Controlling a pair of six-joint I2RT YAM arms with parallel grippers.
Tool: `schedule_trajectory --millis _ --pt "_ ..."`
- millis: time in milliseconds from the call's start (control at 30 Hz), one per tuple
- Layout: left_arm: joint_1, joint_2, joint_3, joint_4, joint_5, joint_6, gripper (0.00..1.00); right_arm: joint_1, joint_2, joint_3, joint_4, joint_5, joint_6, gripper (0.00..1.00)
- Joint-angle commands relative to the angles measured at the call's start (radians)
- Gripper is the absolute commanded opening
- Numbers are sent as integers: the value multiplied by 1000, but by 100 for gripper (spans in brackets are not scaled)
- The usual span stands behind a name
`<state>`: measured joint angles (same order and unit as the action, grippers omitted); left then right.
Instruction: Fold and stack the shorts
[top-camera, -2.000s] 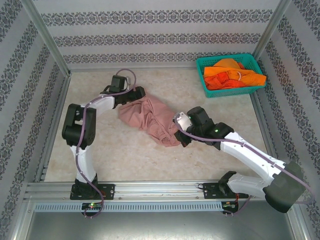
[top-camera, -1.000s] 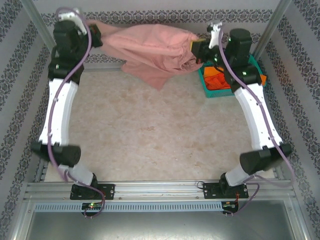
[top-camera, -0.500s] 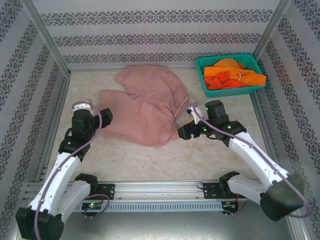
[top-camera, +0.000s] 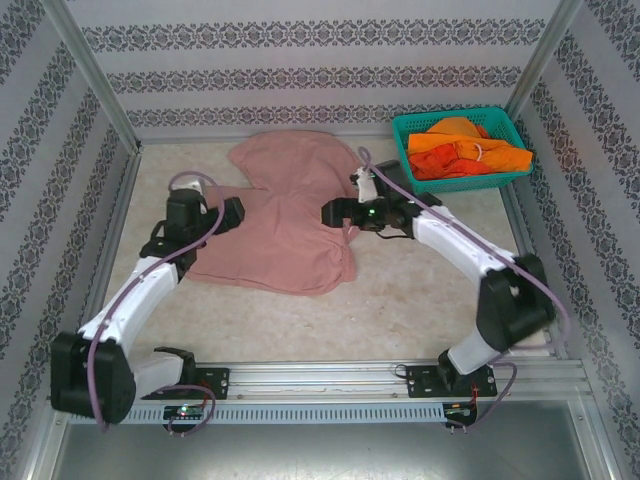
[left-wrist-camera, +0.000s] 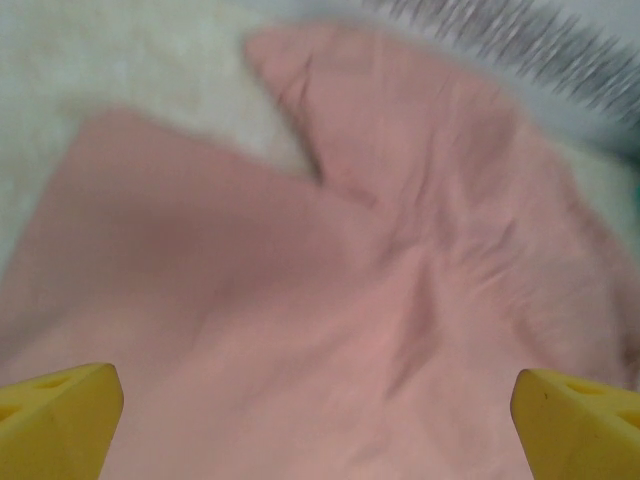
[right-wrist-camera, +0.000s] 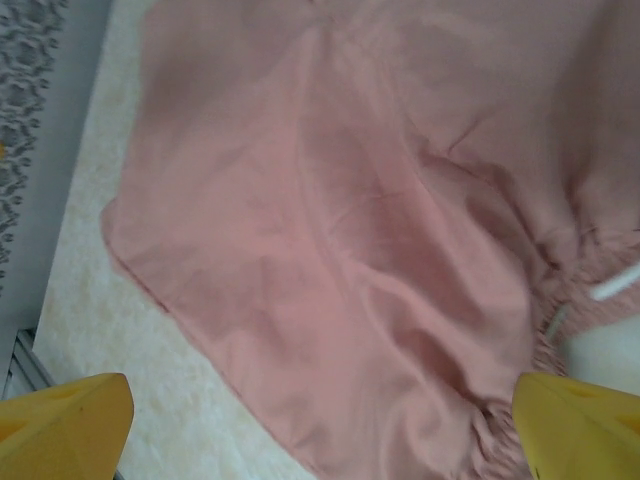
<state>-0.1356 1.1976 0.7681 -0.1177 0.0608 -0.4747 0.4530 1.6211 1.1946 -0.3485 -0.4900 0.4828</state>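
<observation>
The pink shorts (top-camera: 285, 215) lie spread on the bench (top-camera: 420, 295) just left of the teal basket (top-camera: 399, 132) (orange shorts (top-camera: 465, 155) inside it). Left jaws and right jaws, also left of it, gape open, empty.

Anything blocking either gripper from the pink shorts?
Nothing visible. The pink shorts lie spread on the table; the left gripper is at their left edge and the right gripper over their right side, both open. The teal basket sits apart, far right.
</observation>
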Motion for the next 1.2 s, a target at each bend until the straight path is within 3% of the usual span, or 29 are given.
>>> schedule_trajectory --millis 0,333,467,633,733,867,1033,1167 --pt "1 29 -46 85 21 -31 100 86 92 41 33 -22 131 98" --pt "96 55 -158 114 19 -90 100 172 199 -165 143 -30 290 96" --pt "108 -2 -146 86 24 -81 100 148 112 -289 43 -8 224 96" --pt "107 -24 -74 114 106 -85 100 23 -83 -431 -50 -3 153 96" --pt "87 71 16 151 160 -101 100 -18 -165 -399 -56 -23 110 97" --pt "48 275 189 123 199 -97 99 -40 -198 -269 -49 47 99 98" --pt "6 542 415 65 235 -94 94 -127 -173 -172 -40 178 117 97" --pt "4 735 587 -2 244 -76 84 -221 -186 -181 -19 228 144 98"
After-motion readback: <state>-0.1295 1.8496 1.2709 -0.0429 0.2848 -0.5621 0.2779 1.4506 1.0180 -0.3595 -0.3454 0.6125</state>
